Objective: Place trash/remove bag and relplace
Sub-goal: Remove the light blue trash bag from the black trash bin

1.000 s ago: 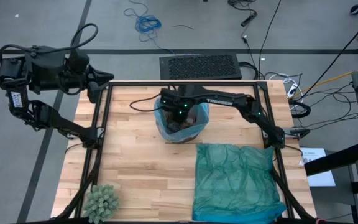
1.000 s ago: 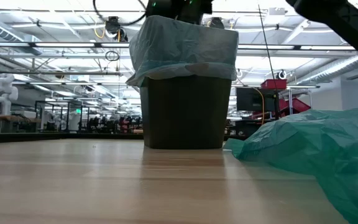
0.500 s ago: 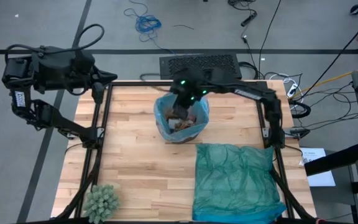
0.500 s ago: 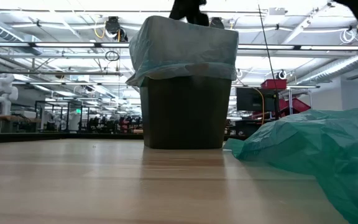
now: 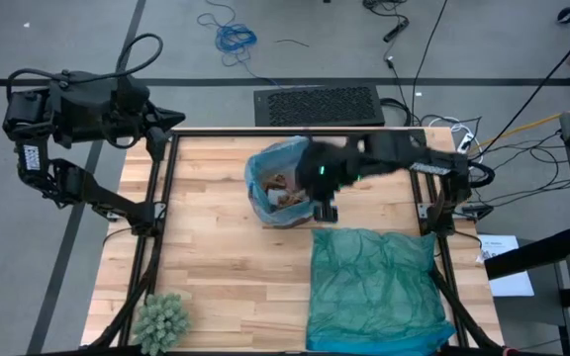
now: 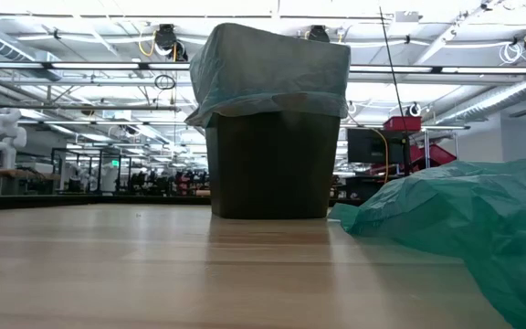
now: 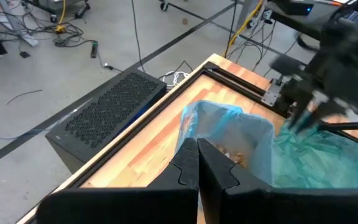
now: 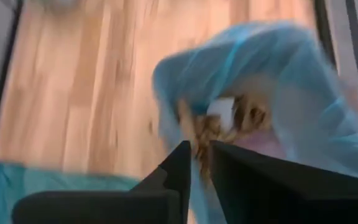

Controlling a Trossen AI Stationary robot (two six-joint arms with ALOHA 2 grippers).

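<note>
The light blue bag (image 5: 287,185) lines the bin at the table's middle, its top folded over the rim to stay put. The trash (image 5: 285,193) sits inside. The right gripper (image 5: 326,211), at the bin's four o'clock, holds nothing, fingers slightly parted. The left gripper (image 7: 197,163) waits clenched at ten o'clock.

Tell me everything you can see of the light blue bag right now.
The light blue bag is thin, crinkly, translucent plastic lining a dark bin near the table's back middle. Its top is folded down over the rim as a loose skirt. It stands open, with brown and white paper trash inside. The right gripper hovers beside its right edge; contact is unclear.
</note>
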